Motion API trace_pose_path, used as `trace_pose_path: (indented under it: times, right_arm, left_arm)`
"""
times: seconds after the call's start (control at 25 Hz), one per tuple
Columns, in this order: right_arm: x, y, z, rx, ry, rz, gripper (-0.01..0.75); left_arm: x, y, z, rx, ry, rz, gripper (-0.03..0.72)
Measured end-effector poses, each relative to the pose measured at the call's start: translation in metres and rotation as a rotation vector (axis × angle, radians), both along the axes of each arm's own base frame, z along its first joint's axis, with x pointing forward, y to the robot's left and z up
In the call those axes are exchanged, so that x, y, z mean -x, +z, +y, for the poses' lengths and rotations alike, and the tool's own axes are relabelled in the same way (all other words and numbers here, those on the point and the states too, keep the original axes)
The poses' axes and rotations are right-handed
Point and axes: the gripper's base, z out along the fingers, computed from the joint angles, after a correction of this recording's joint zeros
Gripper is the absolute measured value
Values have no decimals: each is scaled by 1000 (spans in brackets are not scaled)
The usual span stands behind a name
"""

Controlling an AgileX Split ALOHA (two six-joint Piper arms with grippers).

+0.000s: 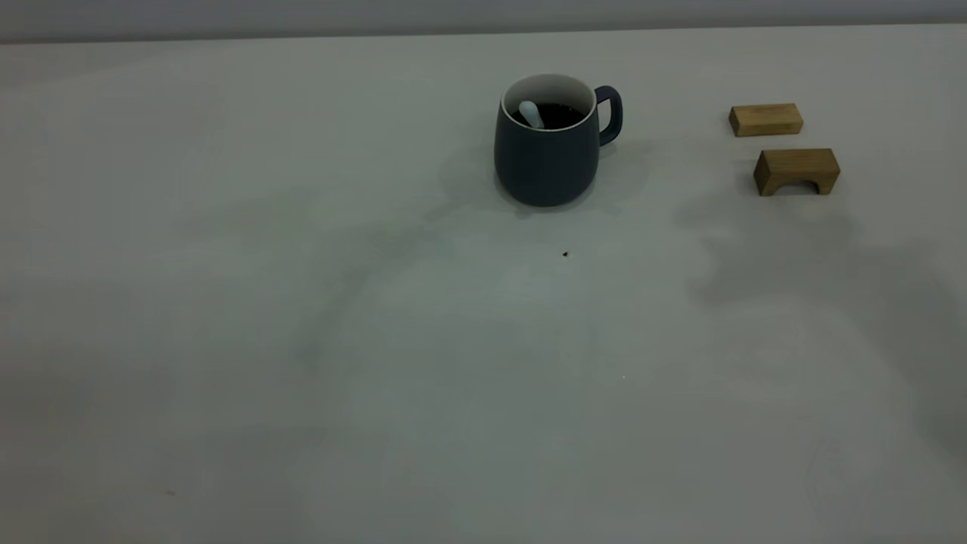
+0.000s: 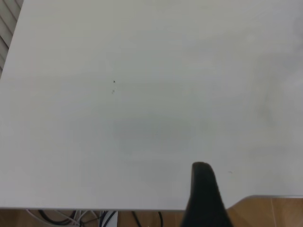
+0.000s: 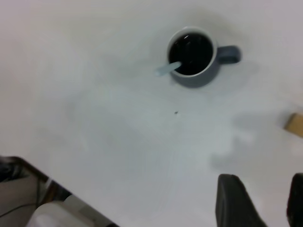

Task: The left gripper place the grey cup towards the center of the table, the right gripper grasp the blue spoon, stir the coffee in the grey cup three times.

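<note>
Cup [image 1: 546, 155] upright mid-table, spoon [image 1: 532, 114] resting in coffee [image 1: 557, 115]. Right gripper [image 3: 265, 201] high, fingers apart. Left gripper [image 2: 203, 198]: cannot tell.

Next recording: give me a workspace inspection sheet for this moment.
Surface: table off-white, one dark speck.
Job's things: grey cup upright, handle toward the blocks; blue spoon standing in the coffee, handle leaning over the rim.
Clutter: flat wooden block; arched wooden block.
Pincers: left pincer at the table edge; right pincer open, away from the cup.
Cables: cables beyond the table edge.
Surroundings: wooden floor.
</note>
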Motion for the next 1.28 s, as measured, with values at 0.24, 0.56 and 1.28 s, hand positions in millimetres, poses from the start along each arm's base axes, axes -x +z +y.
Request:
trace_pose_path:
  times: [0.24,0.56,1.28]
  right_arm:
    - [28,31,-15,58,-151,-70,248]
    - [82,76,-33,116,-255,-239,234]
    - [310,-15,-54,78,-272,-426,237]
  left_arm:
    - [0,0,0,0,0,0,585]
    - [0,0,0,0,0,0,585]
    - [0,0,0,0,0,0,585]
